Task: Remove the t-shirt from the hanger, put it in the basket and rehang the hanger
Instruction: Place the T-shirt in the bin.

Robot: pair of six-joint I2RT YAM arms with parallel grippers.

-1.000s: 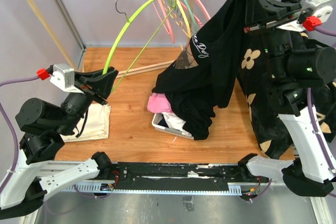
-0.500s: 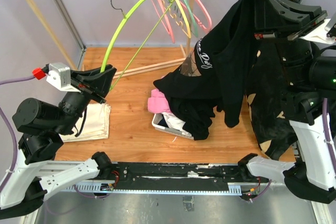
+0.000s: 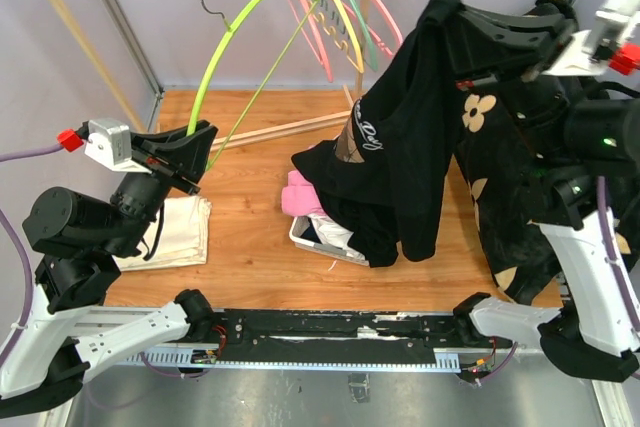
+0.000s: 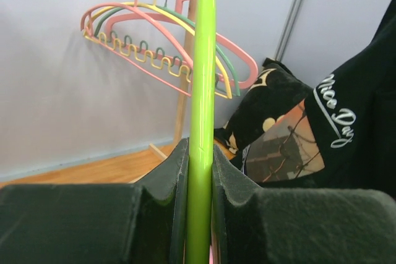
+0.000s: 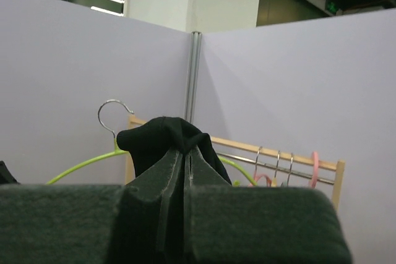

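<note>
Black t-shirt (image 3: 420, 147) cloth was pinched in the closed right gripper (image 5: 184, 159) and hung below it; the green hanger (image 4: 201, 91) was clamped by the left gripper (image 3: 203, 139), rising above it.

We look down on the worktop (image 3: 260, 247) from high behind the arms (image 3: 75, 222). Our wrist views peek out close between their jaws. All three show the green hanger (image 4: 202, 91).

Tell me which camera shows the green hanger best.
Top external: the green hanger shows its hook and long arc, clamped in the left hand. Left wrist shows only a straight stretch; right wrist only the hook and slivers behind the black t-shirt.
</note>
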